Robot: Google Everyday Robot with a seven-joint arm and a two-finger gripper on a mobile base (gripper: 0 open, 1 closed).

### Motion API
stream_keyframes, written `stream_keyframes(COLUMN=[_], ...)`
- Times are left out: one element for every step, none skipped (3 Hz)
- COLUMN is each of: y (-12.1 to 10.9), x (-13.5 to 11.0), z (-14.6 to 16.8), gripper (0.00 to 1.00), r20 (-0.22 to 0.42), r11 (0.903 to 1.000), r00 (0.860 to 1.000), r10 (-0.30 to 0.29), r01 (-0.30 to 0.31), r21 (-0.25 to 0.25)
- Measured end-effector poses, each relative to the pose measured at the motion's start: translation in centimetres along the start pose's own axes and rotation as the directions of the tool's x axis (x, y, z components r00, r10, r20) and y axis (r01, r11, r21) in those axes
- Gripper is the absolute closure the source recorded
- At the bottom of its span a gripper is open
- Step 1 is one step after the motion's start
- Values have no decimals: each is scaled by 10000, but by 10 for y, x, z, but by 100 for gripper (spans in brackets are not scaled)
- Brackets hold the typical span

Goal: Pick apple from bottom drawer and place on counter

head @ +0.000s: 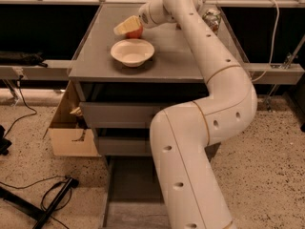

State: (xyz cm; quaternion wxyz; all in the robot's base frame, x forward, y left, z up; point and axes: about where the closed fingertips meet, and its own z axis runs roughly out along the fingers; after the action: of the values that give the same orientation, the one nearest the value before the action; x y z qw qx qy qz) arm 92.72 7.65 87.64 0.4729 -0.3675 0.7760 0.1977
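Note:
The apple (135, 33) is small and red, at the back of the counter (176, 56), just behind a white bowl (132, 51). My gripper (127, 27) reaches over the counter from the right, and its yellowish fingers (123, 27) are open at the apple, which is at or just above the surface. The bottom drawer (125, 190) is pulled out at floor level, partly hidden by my arm, and the part that shows holds nothing.
A shiny can-like object (211, 18) stands at the counter's back right, behind my arm. An open cardboard box (71, 128) sits left of the cabinet. Cables and a black stand (47, 204) lie on the floor at the left.

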Motion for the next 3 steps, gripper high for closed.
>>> stream_keyframes(y=[-3,-1,7], x=[-18,-53,-83], z=[-12,-54,-98], gripper=[0,0,0], r20=[1101,2850,3882], r11=[9995,9938,9759], r00=[9939,9573,9073], r10=[-62,-473,-1617], r01=[95,737,2054], r21=[-294,-826,-734])
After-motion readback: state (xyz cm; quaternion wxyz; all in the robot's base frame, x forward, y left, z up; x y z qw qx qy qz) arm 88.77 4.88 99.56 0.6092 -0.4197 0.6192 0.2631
